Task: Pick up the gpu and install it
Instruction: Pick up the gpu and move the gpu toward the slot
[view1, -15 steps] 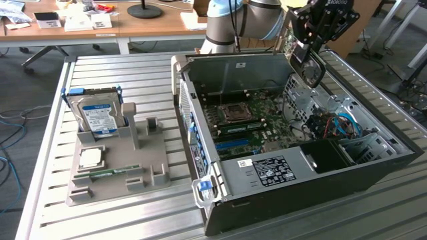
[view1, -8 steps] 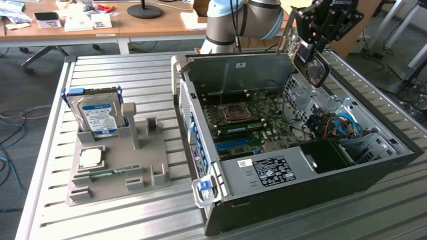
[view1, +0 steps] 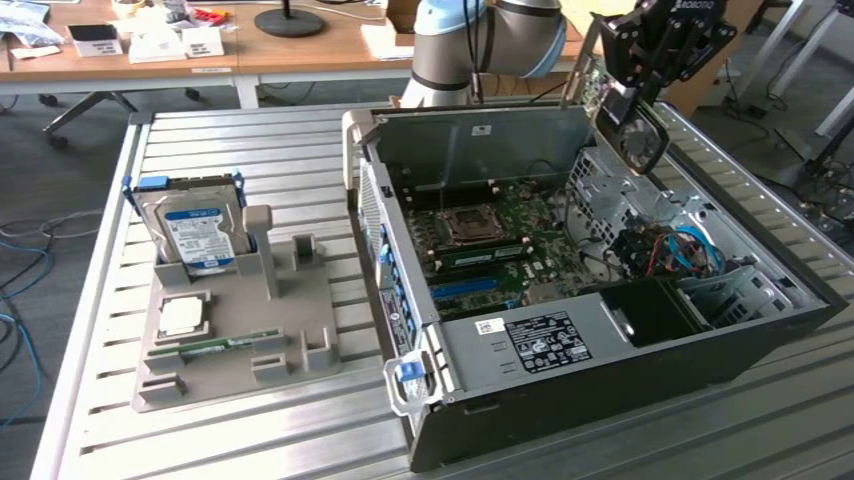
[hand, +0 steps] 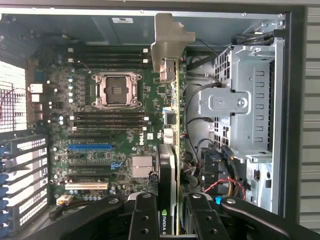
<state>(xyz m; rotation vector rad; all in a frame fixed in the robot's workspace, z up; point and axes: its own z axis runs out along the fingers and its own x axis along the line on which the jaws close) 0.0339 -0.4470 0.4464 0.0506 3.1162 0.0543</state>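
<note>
A table (view1: 200, 440) of metal slats stands in a workshop room, with wooden desks behind it. On the table lies an open computer case (view1: 747, 340), its motherboard (view1: 507, 240) facing up. Just beside the case, toward the exterior view's left, a grey holder (view1: 227, 350) carries the hard drive (view1: 200, 235), a square processor chip (view1: 180, 315) and the slim memory stick (view1: 220, 345). The gpu (view1: 635, 135) is not on the table. It hangs in the air over the far corner of the case, at the exterior view's right, with its round black fan face turned to the camera. The gripper (view1: 625, 98) is clamped on the gpu from above, its fingers (hand: 145, 217) pressing on the two flat faces of the card. In the wrist view the gpu (hand: 167, 170) is seen on its edge, with the silver bracket (hand: 172, 35) at the end far from the gripper (hand: 172, 222). Below it are the motherboard (hand: 100, 125), the processor socket (hand: 116, 90) and the blue slot (hand: 90, 147). The card looks well above the board and touches nothing there. Its edge runs along the border between the board and the drive cage (hand: 240, 100), apart from the slots. So I judge that the picking up is done and the card is brought over the case. The installing is not yet done: the card is in no slot and the bracket is not at the wall of the case.
</note>
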